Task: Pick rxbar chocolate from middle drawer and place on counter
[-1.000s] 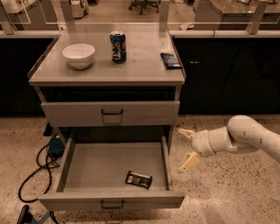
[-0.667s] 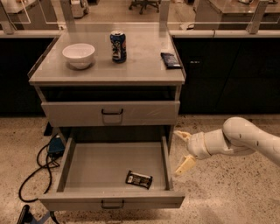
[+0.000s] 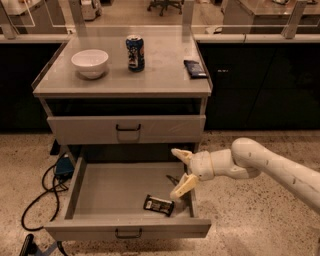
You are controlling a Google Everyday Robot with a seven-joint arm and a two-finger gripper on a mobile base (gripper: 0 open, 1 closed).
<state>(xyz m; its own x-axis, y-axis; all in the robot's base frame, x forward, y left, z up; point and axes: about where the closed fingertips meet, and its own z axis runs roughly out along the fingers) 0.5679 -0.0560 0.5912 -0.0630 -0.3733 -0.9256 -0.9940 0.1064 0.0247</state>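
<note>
At right side of open middle drawer [image 3: 110,187] — gripper [image 3: 179,171], fingers [image 3: 184,185] spread; rxbar chocolate [image 3: 159,205] flat near front wall.

Speckled terrazzo floor [image 3: 260,235] fills the view from 3 o'clock round to 9 o'clock, pale stone flecked with dark chips. A long dark-fronted bench [image 3: 260,80] runs across the back from 9 to 3 o'clock, topped with clear panels [image 3: 20,12] held between grey posts [image 3: 77,17]. At 12 o'clock, beyond it, stands the wheeled base of an office chair [image 3: 167,6]. Black cables [image 3: 40,195] loop over the floor at 8 o'clock beside a small blue box [image 3: 64,165]. The light is warm and dim. My gripper [image 3: 180,170] hangs just below centre, toward 5 o'clock, fingers spread.
</note>
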